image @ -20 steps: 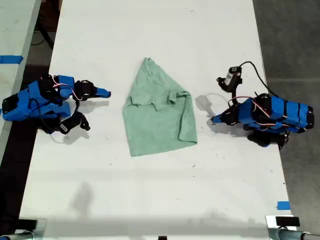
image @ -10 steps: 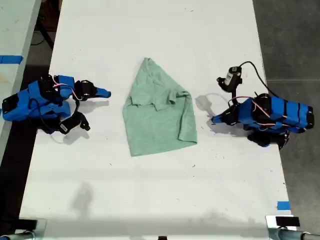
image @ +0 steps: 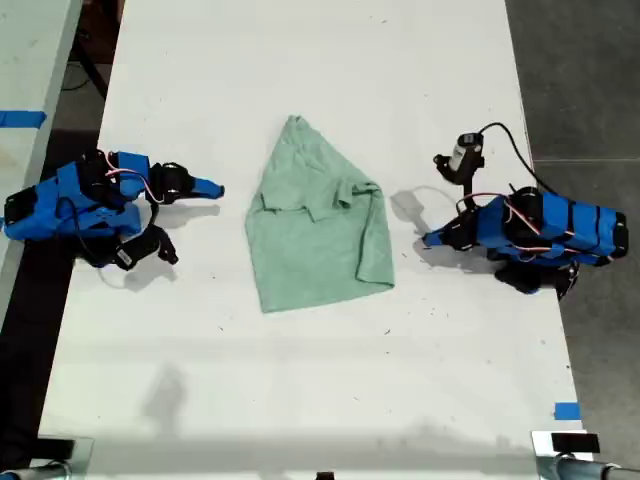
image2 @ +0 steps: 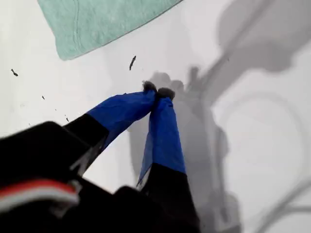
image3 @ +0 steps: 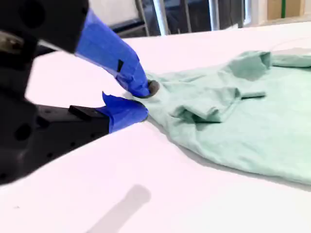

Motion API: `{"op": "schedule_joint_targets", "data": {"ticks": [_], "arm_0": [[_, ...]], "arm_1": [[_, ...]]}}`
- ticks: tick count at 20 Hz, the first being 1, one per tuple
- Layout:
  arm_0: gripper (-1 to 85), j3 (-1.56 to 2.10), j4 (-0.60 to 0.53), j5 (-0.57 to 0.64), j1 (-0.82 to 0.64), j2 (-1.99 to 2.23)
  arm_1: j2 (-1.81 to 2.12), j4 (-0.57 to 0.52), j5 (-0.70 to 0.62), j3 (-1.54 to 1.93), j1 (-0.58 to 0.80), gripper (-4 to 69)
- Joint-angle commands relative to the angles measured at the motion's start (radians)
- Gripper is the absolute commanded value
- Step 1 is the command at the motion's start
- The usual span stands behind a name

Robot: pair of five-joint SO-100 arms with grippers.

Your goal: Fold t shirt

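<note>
The pale mint-green t shirt (image: pixel 315 225) lies crumpled and partly folded on the white table (image: pixel 300 60), with one sleeve doubled over near its middle. My first gripper (image: pixel 427 240) rests at the exterior view's right, a short way off the shirt's edge. Its blue fingertips are pressed together and shut on nothing (image2: pixel 158 90), with a shirt corner (image2: pixel 97 22) beyond them. My second gripper (image: pixel 215 188) sits at the exterior view's left and points at the shirt (image3: pixel 243 111). Its jaws stand a narrow gap apart (image3: pixel 148 101), just short of the cloth, and hold nothing.
A small black camera on a cable (image: pixel 462 155) stands up by the arm at the exterior view's right. Blue tape marks (image: pixel 566 410) sit near the table's front right corner. A second table with blue tape (image: pixel 20 118) borders the exterior view's left, and grey floor lies at its right.
The arm at the exterior view's left shifted very slightly. The shirt and the other arm have not moved.
</note>
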Motion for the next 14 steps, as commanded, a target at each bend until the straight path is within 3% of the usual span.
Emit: {"op": "schedule_joint_targets", "data": {"ticks": [1,3,4,7,8,9,12,14], "arm_0": [[3.8,0.040,0.000,-0.176,0.097,0.008],[11.2,0.040,0.000,-0.334,0.055,0.008],[11.7,0.040,0.000,-0.337,0.040,0.008],[-0.3,0.040,-0.020,-0.316,-0.044,0.008],[-0.3,0.037,-0.035,-0.316,-0.055,0.009],[6.7,0.037,-0.037,-0.279,-0.006,0.009],[7.0,0.009,-0.164,-0.216,0.041,0.006],[9.1,-0.170,-0.156,-0.230,0.110,-0.169]], "arm_1": [[0.011,0.005,-0.008,0.037,0.009,1.0],[0.011,0.005,-0.008,0.037,0.009,1.0],[0.011,0.005,-0.008,0.037,0.009,1.0],[0.011,0.005,-0.008,0.037,0.009,1.0],[0.011,0.005,-0.008,0.037,0.009,1.0],[0.011,0.005,-0.008,0.037,0.009,1.0],[0.011,0.005,0.008,0.037,0.009,1.0],[0.011,-0.005,0.075,0.040,0.049,1.1]]}}
